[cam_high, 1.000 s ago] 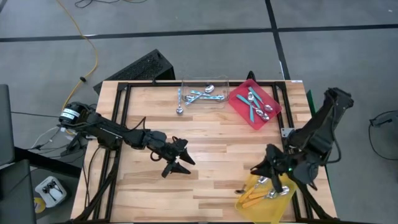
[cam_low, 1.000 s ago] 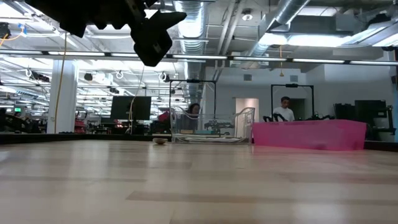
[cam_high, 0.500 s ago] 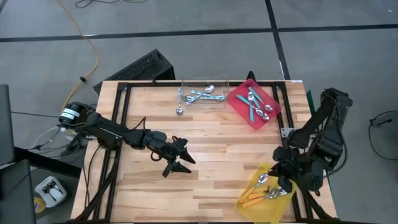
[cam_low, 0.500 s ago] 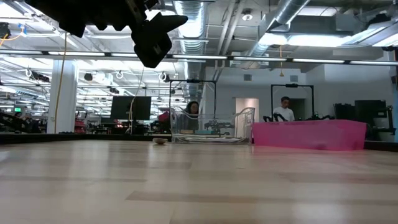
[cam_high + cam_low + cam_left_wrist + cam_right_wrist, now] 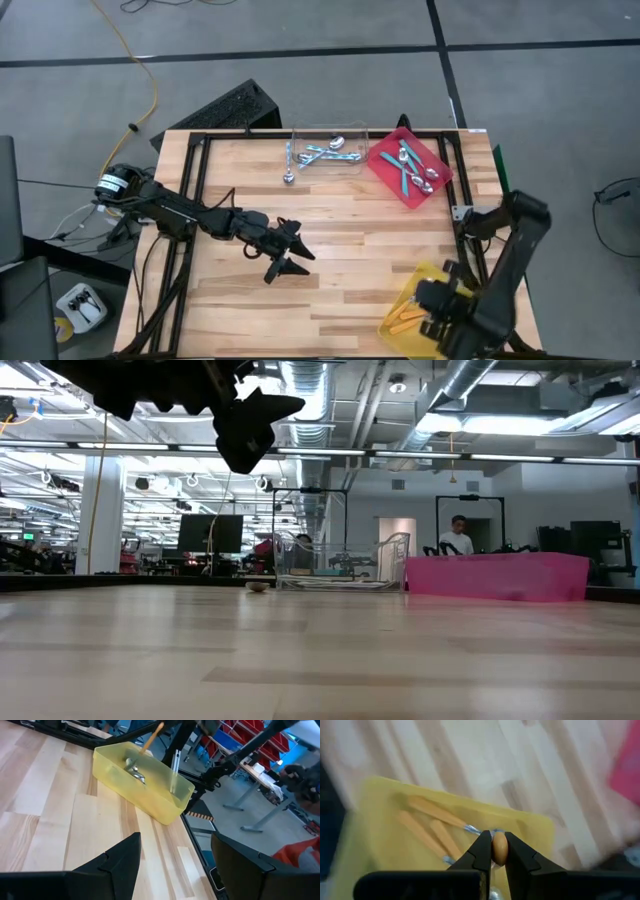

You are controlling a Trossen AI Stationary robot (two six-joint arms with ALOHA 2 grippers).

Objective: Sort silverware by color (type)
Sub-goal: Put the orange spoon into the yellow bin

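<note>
Right gripper (image 5: 493, 851) is clamped on an orange spoon handle (image 5: 499, 847); the handle end sits pinched between the two dark fingers, right above the yellow tray (image 5: 375, 800). In the high view the right arm is folded back over the table's near right corner, its gripper (image 5: 447, 303) over that yellow tray (image 5: 400, 296). Approx. three more orange spoons (image 5: 427, 827) lie in the tray, handles side by side, metal bowls toward the fingers; from above their handles (image 5: 405, 320) show at the tray's near edge.

Left gripper (image 5: 285, 256) hovers over the table (image 5: 340, 230) mid-left, fingers spread apart, nothing between them. Its wrist cam looks across bare wood to the yellow tray (image 5: 150, 782), w/ one orange handle (image 5: 150, 732) sticking up over it.

Far side of the table: clear tray (image 5: 355, 135) holds light blue spoons (image 5: 325, 153), and one spoon (image 5: 289, 170) lies just outside its left wall on the wood. Red tray (image 5: 385, 175) beside it holds teal spoons (image 5: 410, 165). Low view shows the clear tray (image 5: 340, 565) and red tray (image 5: 500, 575) at the far edge, a person (image 5: 460, 535) standing in the room behind.
</note>
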